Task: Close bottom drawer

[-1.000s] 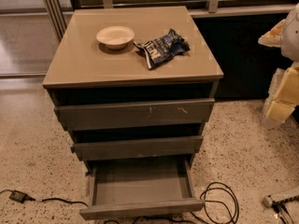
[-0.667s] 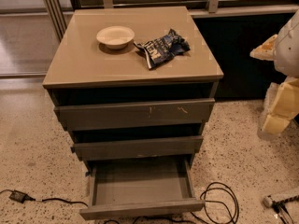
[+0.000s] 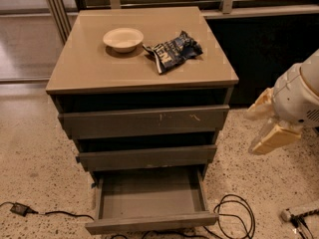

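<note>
Gripper closing in on the open bottom drawer

The gripper (image 3: 254, 132) has swung in from the right and dropped lower than a second ago. It now hangs just off the cabinet's (image 3: 89, 68) right edge at top-drawer height, its two pale fingers spread and holding nothing. The bottom drawer (image 3: 152, 222) has not budged: it is pulled well out past the cabinet's front edge, bare inside, with its plain panel nearest the camera. So the approach is under way but the push has not begun, and I judge the gripper must still drop and come round to the front panel.
</note>
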`<state>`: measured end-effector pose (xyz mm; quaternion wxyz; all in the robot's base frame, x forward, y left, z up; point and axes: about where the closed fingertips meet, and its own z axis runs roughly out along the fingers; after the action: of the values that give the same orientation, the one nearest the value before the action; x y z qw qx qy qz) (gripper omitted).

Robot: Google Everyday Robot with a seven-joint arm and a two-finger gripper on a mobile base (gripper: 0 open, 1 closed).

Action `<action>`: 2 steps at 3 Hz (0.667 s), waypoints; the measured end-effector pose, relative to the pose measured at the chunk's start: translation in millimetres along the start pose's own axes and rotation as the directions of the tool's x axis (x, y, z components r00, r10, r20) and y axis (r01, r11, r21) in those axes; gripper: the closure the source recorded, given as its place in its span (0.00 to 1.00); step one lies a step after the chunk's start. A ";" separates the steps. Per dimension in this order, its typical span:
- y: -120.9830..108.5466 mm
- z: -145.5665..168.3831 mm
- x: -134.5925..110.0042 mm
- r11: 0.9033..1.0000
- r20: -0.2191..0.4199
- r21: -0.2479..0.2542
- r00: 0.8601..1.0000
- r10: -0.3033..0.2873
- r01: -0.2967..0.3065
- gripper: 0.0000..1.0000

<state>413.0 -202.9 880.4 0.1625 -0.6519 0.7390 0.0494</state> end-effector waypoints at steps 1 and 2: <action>0.2 53.7 15.6 0.999 0.035 -0.033 0.999 -0.020 0.021 0.65; -23.1 100.1 26.2 0.998 0.027 -0.059 1.000 -0.015 0.016 0.88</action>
<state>450.7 -202.5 781.3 0.1532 -0.6614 0.7300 0.0788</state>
